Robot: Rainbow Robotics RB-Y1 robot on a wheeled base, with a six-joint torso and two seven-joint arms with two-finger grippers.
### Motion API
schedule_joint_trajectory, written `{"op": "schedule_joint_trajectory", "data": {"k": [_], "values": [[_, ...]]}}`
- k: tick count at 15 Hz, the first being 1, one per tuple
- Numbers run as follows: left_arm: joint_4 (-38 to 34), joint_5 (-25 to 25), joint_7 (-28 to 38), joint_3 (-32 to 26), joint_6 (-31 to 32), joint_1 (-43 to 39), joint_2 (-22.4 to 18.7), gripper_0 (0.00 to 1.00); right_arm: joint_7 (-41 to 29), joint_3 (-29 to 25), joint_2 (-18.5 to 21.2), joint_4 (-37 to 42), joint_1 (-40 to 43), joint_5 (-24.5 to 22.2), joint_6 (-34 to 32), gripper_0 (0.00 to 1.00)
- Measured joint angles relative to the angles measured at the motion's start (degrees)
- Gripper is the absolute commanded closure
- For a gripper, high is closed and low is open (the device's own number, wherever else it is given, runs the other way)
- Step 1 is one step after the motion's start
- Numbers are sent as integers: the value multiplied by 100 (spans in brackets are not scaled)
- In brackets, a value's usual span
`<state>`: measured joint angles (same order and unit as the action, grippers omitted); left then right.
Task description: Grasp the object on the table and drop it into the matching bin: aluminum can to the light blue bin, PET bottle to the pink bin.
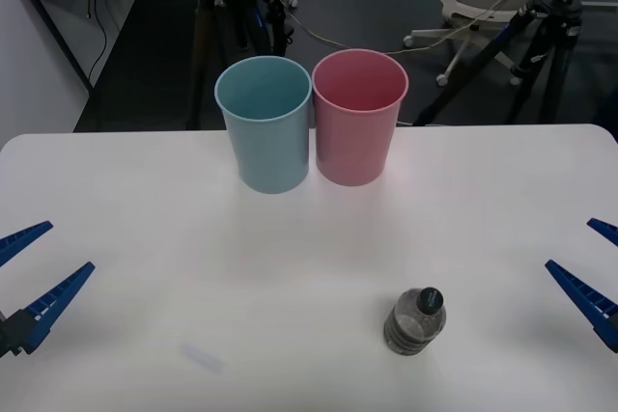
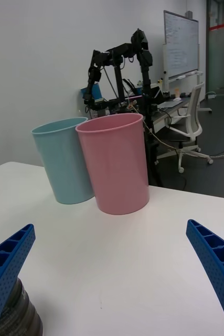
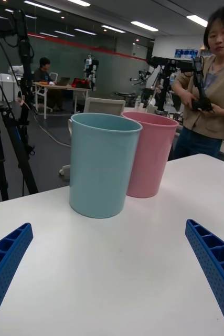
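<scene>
Bottle (image 1: 415, 320) standing untouched just inside right claw (image 1: 591, 282), both claws spread wide, left claw (image 1: 29, 282) idling well apart; grasping and dropping into pink bin (image 1: 358, 128) remaining

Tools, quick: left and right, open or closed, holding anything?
Left tool: open, empty, at the table's left edge.
Right tool: open, empty, at the right edge, near the bottle.
</scene>
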<state>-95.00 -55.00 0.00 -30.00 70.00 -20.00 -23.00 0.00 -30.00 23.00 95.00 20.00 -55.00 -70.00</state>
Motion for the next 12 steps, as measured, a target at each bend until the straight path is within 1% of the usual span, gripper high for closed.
{"op": "schedule_joint_trajectory", "data": {"k": [3,6,8,9,12], "values": [[0,0,0,0,0,0,0,0,3,54,-97,-17,-55,20,12,0],[0,0,0,0,0,0,0,0,37,162,-28,37,14,111,29,0],[0,0,0,0,0,0,0,0,129,273,85,69,154,244,30,0],[0,0,0,0,0,0,0,0,261,340,151,77,223,329,32,0],[0,0,0,0,0,0,0,0,1047,485,283,107,436,534,27,0]]}}
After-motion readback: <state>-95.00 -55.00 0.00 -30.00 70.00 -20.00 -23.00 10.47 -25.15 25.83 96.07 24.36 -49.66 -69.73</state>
